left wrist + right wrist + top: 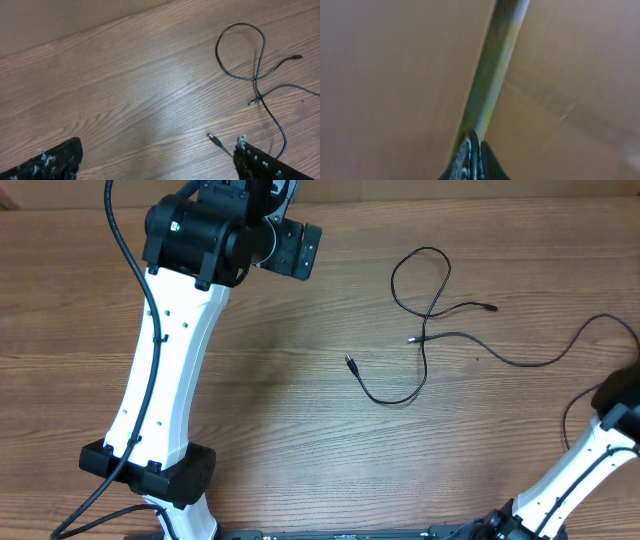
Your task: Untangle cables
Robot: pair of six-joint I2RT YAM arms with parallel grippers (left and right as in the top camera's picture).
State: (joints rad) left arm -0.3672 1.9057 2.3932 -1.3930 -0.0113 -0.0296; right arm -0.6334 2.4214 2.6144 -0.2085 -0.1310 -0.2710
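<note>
Two cables (424,338), by my count, lie loose on the desk (300,440) right of centre in the overhead view. One curls into a loop at the top, and the other trails off toward the right edge. They cross at one spot in the middle, so I judge the job close to done, with that last crossing left to pull apart. The left tool (298,248) hangs at the far side, well apart from the cords; its opening is hard to read from up here. The right arm (600,445) is cut off at the frame's corner and its tool is out of sight. Over to the left wrist view: the fingers (60,160) sit in the bottom corners, spread wide and carrying nothing. The loop (217,50) is up to the right, and a plug (214,138) lies just beside the right-hand finger. The next move, I reckon, calls for swinging right, dropping over that plug end and drawing it clear without dragging its neighbour. Right wrist view: the right tool (472,160) is pinched together on a dark cable. Beyond it is only a blurred brown surface and a greenish bar (490,75) I cannot identify, with no other cords showing.
</note>
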